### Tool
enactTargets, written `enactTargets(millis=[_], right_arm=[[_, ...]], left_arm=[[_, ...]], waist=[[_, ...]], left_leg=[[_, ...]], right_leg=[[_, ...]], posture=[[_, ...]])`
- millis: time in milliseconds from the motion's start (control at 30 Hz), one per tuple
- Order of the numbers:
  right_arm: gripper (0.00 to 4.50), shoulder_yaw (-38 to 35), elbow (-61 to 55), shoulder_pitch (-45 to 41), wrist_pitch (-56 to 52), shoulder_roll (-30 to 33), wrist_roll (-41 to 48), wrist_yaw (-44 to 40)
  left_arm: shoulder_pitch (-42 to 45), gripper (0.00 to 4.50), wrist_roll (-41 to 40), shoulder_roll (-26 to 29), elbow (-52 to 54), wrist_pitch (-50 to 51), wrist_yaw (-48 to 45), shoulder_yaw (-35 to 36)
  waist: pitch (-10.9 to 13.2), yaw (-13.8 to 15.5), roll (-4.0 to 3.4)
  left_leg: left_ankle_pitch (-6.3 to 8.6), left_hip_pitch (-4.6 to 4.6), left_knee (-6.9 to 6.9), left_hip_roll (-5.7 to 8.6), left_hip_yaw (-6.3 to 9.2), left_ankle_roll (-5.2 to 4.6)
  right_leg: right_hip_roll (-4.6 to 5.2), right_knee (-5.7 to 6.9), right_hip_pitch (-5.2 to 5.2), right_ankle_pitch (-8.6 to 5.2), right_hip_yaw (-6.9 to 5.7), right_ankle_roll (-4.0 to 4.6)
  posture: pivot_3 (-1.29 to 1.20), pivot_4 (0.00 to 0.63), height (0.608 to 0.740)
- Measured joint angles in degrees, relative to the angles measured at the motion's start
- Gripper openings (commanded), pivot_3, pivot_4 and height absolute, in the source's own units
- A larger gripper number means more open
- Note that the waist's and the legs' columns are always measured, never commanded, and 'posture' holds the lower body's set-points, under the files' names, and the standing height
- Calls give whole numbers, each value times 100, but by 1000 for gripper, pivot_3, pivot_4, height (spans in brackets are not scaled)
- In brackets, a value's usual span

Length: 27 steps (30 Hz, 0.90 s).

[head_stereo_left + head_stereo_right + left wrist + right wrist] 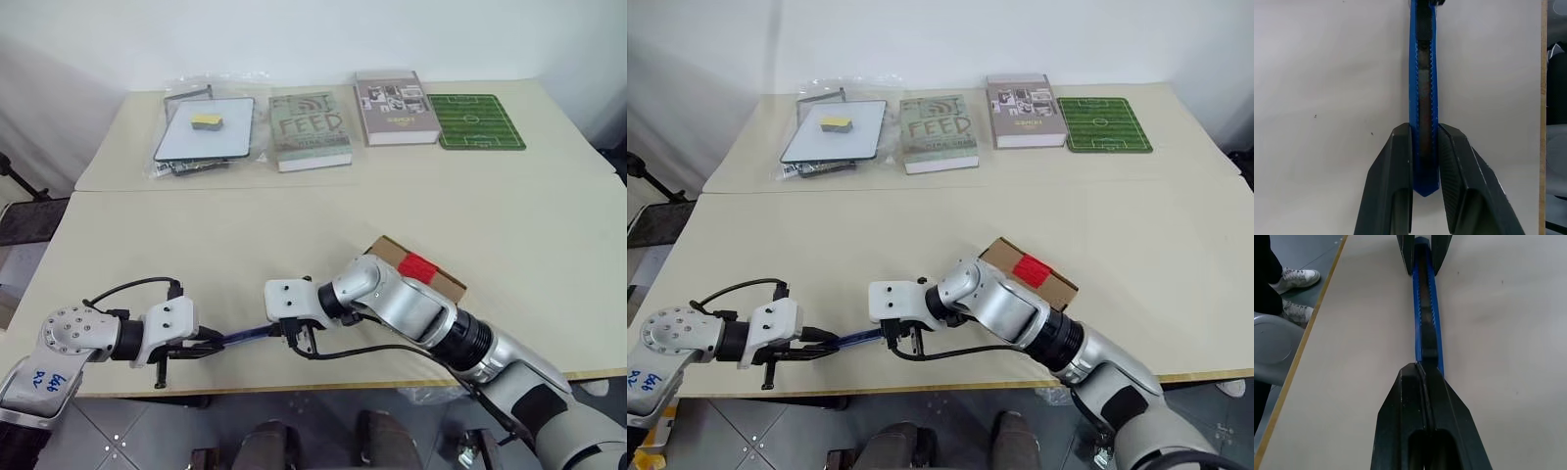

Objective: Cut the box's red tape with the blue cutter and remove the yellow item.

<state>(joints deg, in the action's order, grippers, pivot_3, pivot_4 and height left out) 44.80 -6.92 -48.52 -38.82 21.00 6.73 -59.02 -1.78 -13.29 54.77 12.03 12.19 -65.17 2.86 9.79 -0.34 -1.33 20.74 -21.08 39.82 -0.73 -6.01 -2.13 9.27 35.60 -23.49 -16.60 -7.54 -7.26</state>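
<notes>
- Both arms reach low over the near edge of the tabletop point(294, 225), meeting tip to tip. The left end effector point(209, 345) points in from the left; the right arm crosses over and bends back so the right end effector point(294, 338) faces it.
- The left end effector's black ribbed fingers point(1454, 171) are clamped on the butt end of the blue cutter point(1422, 98), one on each side.
- The right end effector point(1422, 377) is pinched completely together at the cutter's other end, fingertips sitting right at the dark slider; can't tell if it actually grips it.
- The cutter is slim blue plastic with a toothed track down the middle, held nearly level just above the tabletop.
- The box point(1058, 284) is plain brown cardboard, lying flat right behind the right forearm, with the red tape point(1030, 267), a glossy little square, on its top edge.
- The tabletop is smooth, pale beige, with a wood-coloured edge.
- At the far side: a green book point(311, 127) reading "FEED", a second book point(396, 108), a green football-pitch mat point(476, 121), and a whiteboard point(208, 129) in a clear bag with a yellow-and-grey eraser point(206, 120) on it.
</notes>
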Motion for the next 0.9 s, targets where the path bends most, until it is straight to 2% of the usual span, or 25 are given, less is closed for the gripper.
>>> enactTargets(millis=[433, 567, 700, 900], right_arm=[[21, 20, 504, 7, 435, -400, -232, -208], [21, -89, 337, 7, 303, -279, -166, -324], [21, -541, -99, 1, 167, -86, -19, -443], [21, -456, -77, 157, 276, 109, -203, -502]], left_arm=[[0, 449, 2, 0, 56, 126, 9, 2], [0, 449, 2, -2, 82, 129, 8, -5], [0, 449, 2, -2, 111, 111, -2, -52], [45, 449, 2, -3, 125, 112, -11, -117]], waist=[[-5, -5, -3], [-5, 4, -3], [-9, 10, -3], [-9, 19, -4]], left_leg=[[0, 1, 0, -1, 1, 1], [1, -1, 0, 0, 3, 2], [8, 1, -2, 2, 4, 5], [8, 1, -5, 7, 2, 4]], right_leg=[[0, 1, 0, 0, 0, 0], [2, 0, -1, 0, -1, 0], [5, -2, 2, 0, -2, 0], [7, -6, 3, 0, -3, 0]], posture=[[0, 150, 740], [0, 150, 740], [0, 150, 740], [0, 150, 740]])
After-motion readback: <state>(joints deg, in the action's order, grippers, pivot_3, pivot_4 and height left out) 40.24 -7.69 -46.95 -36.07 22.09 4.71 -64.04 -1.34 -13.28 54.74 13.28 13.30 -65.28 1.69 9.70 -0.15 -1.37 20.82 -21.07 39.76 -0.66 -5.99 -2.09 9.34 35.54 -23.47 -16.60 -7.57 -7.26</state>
